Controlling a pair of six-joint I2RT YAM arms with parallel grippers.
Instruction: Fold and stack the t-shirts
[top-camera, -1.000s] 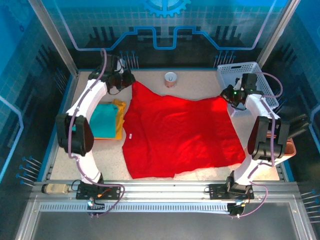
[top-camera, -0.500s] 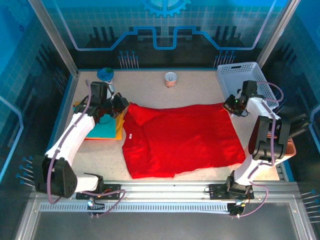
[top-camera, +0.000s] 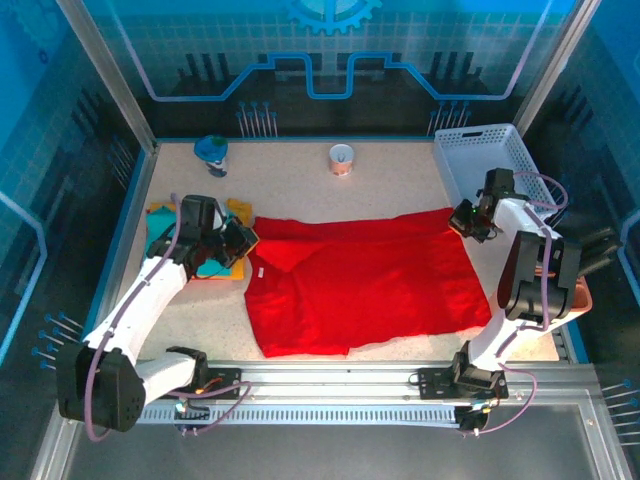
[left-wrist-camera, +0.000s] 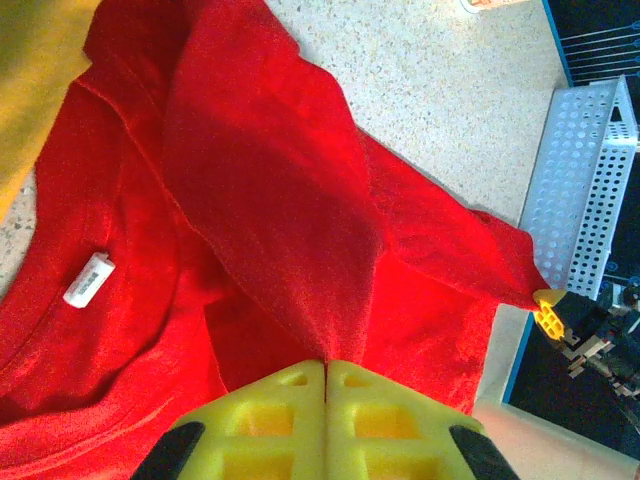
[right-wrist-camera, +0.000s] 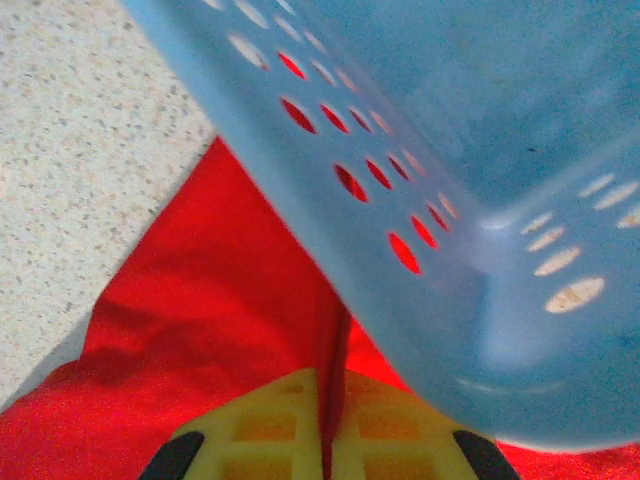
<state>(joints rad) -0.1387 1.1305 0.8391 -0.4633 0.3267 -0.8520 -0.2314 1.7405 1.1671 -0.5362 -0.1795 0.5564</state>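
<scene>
Red t-shirt (top-camera: 360, 290), teal shirt (top-camera: 160, 242) partly hidden behind left pincer (top-camera: 245, 238)

Beyond the red t-shirt (top-camera: 360, 280) the far table (top-camera: 290, 182) lies open. A cup (top-camera: 341, 159) and blue pot (top-camera: 211, 153) stand there; the basket (top-camera: 452, 160) blocks far right.

Folded shirts (top-camera: 160, 236) left of spread shirt (top-camera: 360, 285)

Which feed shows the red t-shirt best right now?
Top external: the whole red t-shirt is in frame with its full outline. Left wrist gives its collar, label and a fold pinched in the left gripper; right wrist gives one corner pinched in the right gripper.
</scene>
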